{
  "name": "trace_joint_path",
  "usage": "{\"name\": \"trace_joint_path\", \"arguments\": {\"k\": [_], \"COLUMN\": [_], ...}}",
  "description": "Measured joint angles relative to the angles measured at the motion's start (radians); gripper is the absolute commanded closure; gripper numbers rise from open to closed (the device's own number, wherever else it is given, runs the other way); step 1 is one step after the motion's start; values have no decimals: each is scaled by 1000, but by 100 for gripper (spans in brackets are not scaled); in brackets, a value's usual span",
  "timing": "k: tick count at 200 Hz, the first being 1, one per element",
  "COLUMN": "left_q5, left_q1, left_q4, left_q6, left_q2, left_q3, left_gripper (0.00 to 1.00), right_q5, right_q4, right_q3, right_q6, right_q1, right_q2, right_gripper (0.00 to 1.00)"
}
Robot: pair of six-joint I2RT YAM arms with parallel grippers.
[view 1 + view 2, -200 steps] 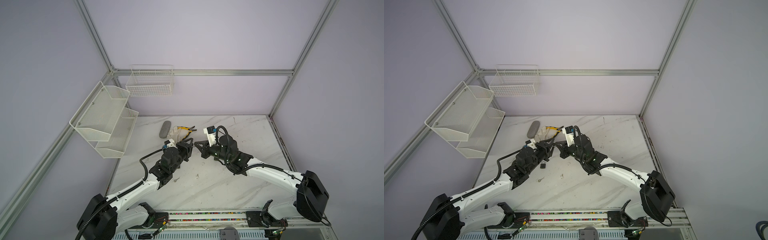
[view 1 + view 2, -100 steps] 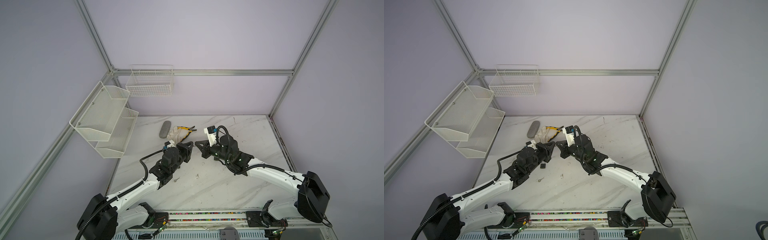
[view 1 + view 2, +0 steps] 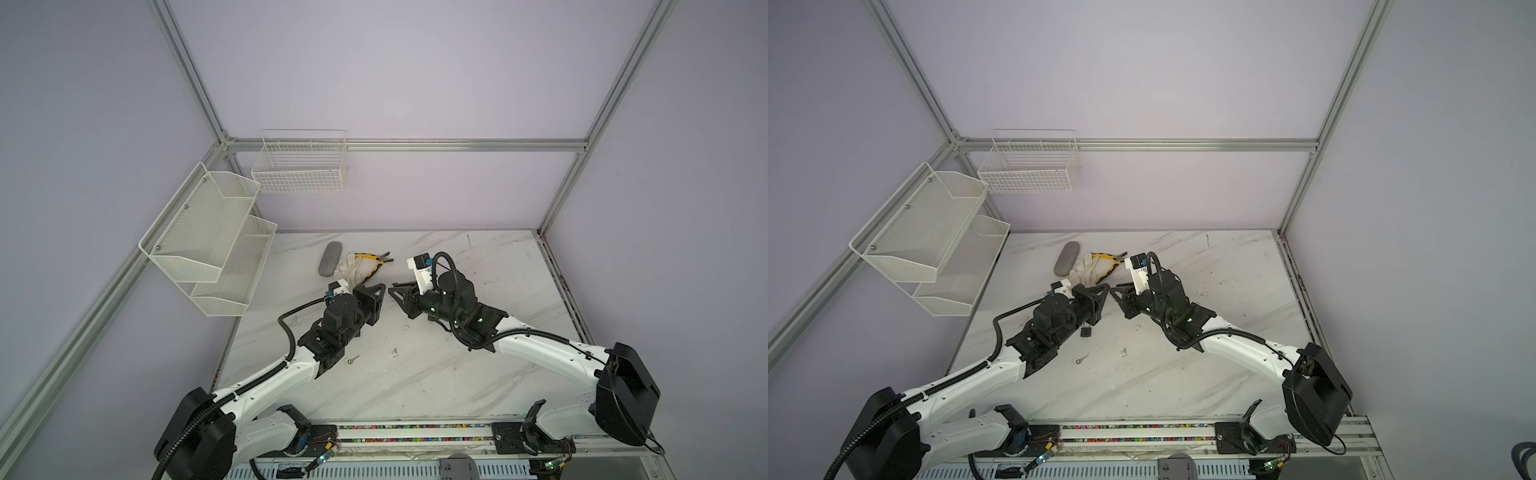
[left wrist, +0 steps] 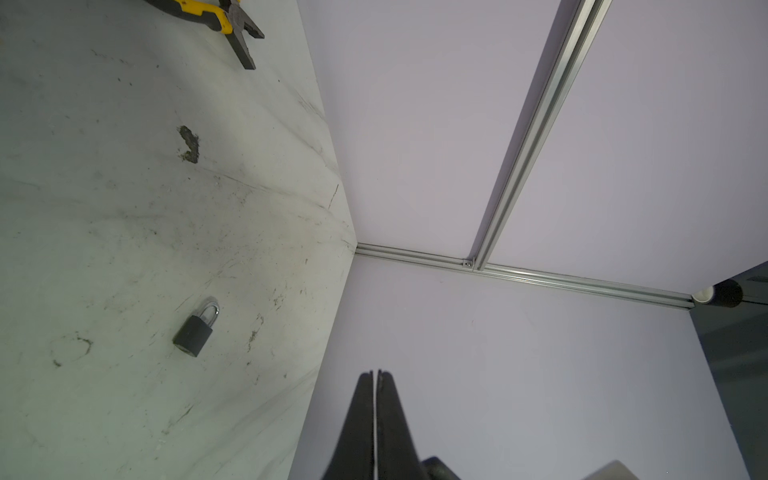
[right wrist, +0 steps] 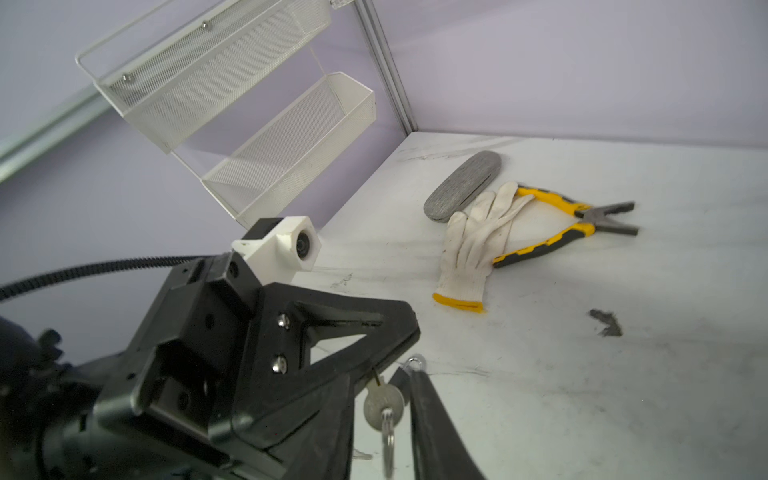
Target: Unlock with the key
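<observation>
Since the left gripper (image 5: pixel 392 347) is pinched shut on the blade tip of the key (image 5: pixel 383 405), with the head and ring (image 5: pixel 388 449) dangling free below, this looks like a mid-air change of grip, and the care lies in not disturbing that thin hold. The right gripper (image 3: pixel 395 289) meets it tip to tip. Its jaws are narrowly parted on either side of the key head and, as far as the right wrist view shows, press on neither face. The key hangs in the air near the lock (image 4: pixel 194 332), higher than it and, judged from a top view, somewhat beyond it. The lock lies flat and loose on the table (image 3: pixel 457 374), its shackle apparently seated. The blade has to be bare to enter the lock, so I judge that the right gripper should close squarely on the flat head before the left lets go. It should close slowly, because a key clamped only at its tip can pivot under a sideways nudge. It should also stay clear of the ring, which could snag a finger. Once the head is firmly held, the left gripper can open and descend to the lock to pin its body, since so small a lock would likely slide when the key pushes in.
</observation>
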State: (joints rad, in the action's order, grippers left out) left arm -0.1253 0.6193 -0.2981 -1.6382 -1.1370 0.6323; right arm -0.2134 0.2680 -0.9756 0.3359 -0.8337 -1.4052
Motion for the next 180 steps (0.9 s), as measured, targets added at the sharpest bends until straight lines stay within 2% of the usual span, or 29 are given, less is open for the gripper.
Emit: {"name": "trace_joint_path", "arguments": {"k": [22,40,72,96,137,180], "left_q5": [37,78,204,314,439,525], "left_q1": [-39,-73,-123,-128,-133,-142], "left_q4": [11,10,-38,-101,-232,-327], "left_q6": [133,260,509,663,787,838], "left_q2": [0,-5,-46,-92,-143,-181], "left_q3": [0,0,8,34,57,58], "left_gripper": [100,100,100,100,100,100], "right_q5": [-49,-137,-311,-401,-470,-537], "right_q4": [-26,-27,-27,-25,-18,74], "right_q3": [-3,-6,-8,-9,-9,-8], "right_q6": [41,82,160,198,230,274], "right_q1": [35,91,193,215,219,239], "right_q2": [30,46,40,13,-41,-55], "right_gripper": [59,58,57,58,59,61]}}
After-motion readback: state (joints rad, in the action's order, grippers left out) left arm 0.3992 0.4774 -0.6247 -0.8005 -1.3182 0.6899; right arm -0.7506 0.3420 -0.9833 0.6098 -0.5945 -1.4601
